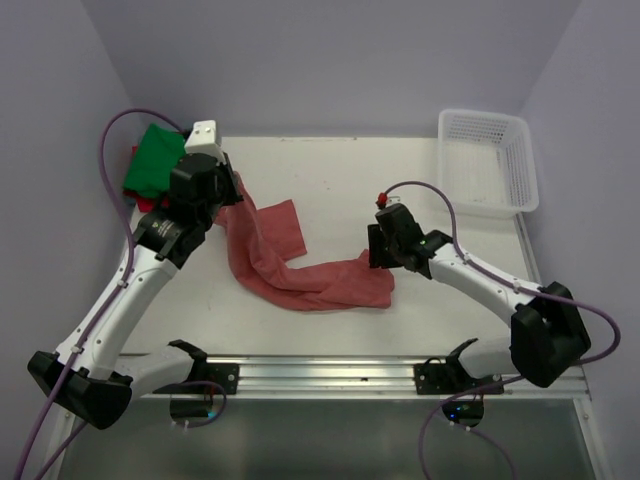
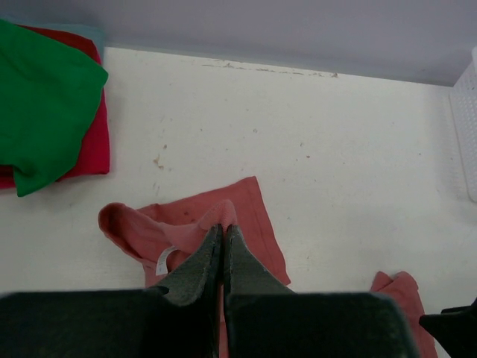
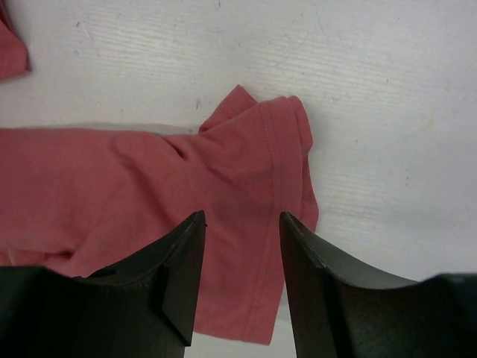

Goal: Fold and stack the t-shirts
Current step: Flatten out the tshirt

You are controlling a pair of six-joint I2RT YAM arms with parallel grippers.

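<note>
The faded brick-red t-shirt lies stretched and bunched across the table middle. My left gripper is shut on a fold of it near the collar and holds that end lifted. My right gripper is open just above the shirt's right end, its fingers either side of a hemmed sleeve. The green t-shirt lies folded on the red-pink t-shirt at the back left; both show in the left wrist view, green over red-pink.
A white mesh basket stands at the back right, its edge in the left wrist view. The purple walls close in the table's back and sides. A metal rail runs along the near edge.
</note>
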